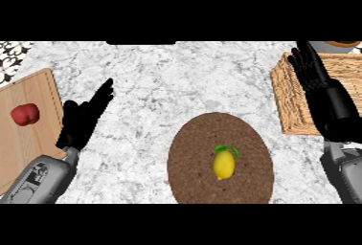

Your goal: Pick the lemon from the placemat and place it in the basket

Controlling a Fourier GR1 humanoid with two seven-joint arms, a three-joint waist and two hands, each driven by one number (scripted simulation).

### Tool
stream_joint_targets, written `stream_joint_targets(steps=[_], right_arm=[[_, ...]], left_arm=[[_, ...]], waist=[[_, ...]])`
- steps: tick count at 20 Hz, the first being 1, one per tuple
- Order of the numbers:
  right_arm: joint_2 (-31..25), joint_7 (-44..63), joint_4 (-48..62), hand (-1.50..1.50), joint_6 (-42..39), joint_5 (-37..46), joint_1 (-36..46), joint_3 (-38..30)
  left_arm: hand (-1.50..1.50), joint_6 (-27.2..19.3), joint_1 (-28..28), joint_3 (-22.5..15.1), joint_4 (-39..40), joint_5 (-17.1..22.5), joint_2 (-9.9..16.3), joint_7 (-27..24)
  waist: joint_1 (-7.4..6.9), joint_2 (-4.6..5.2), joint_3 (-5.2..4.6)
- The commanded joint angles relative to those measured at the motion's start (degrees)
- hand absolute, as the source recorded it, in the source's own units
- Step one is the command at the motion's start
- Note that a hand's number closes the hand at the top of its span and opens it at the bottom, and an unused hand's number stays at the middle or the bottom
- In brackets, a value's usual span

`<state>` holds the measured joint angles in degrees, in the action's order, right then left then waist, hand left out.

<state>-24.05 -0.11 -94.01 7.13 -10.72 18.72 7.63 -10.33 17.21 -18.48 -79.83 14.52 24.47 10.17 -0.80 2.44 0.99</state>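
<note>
Marbled grey counter (163, 81) carries everything, and over its right side the right hand (322, 91) stands with fingers straight and holding nothing, partly covering the wicker basket (290, 95) beside it. At the left, the left hand (81, 122) is likewise open and holds nothing, just beside a wooden cutting board (28, 143) that bears a red fruit (25, 115). Between the two hands, nearer the lower edge, the lemon (224, 164) lies on the round brown placemat (201, 143), apart from both hands, with bare counter between it and the basket.
</note>
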Motion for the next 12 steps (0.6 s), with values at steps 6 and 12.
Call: stream_joint_targets(steps=[6, 12], right_arm=[[14.31, 2.12, 4.50, 1.50, 5.15, -0.89, 6.54, 5.74], [23.64, 3.18, 10.20, -1.50, 15.18, 19.46, 6.24, 28.75]], left_arm=[[0.00, -1.82, -14.55, 3.74, 7.84, 4.17, -1.50, 1.09], [0.00, -0.70, -18.28, 2.29, 5.46, 3.96, -1.78, 0.19]], waist=[[-2.28, -1.99, -1.05], [-2.36, -2.59, -1.15]])
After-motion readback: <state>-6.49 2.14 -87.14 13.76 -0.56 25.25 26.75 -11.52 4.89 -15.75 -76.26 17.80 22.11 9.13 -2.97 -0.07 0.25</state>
